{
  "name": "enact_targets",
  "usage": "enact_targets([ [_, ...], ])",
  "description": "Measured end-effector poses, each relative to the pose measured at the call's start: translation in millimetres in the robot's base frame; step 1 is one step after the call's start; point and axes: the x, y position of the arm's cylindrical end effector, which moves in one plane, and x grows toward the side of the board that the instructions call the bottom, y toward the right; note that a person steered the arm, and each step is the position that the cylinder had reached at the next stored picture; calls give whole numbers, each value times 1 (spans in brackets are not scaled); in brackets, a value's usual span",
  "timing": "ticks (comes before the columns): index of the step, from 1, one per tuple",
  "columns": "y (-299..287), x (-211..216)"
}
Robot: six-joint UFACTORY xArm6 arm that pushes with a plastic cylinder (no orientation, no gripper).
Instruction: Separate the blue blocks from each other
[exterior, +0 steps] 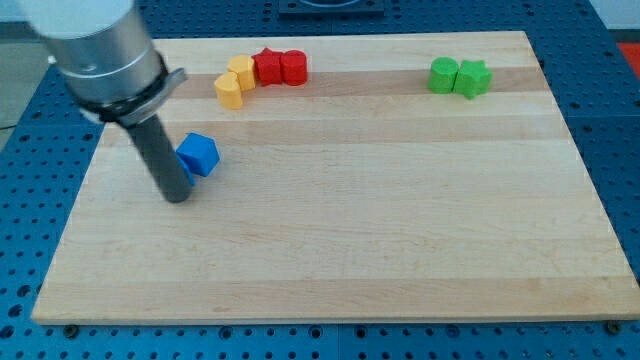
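One blue block (pixel 198 154), roughly cube-shaped, lies on the left part of the wooden board (pixel 380 230). My dark rod comes down from the view's upper left, and my tip (pixel 178 197) rests on the board just left of and below this block, touching or almost touching its left side. A sliver of blue (pixel 187 177) shows at the rod's right edge. I cannot tell whether it is a second blue block, because the rod hides that spot.
Two yellow blocks (pixel 241 70) (pixel 229 89) and two red blocks (pixel 268 67) (pixel 293 68) sit in a touching row near the top edge. Two green blocks (pixel 443 75) (pixel 473 77) touch at the top right. Blue perforated table surrounds the board.
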Motion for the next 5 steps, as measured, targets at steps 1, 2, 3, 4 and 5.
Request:
enact_targets([
  [1, 23, -46],
  [2, 24, -80],
  [3, 24, -73],
  [4, 20, -53],
  [5, -16, -51],
])
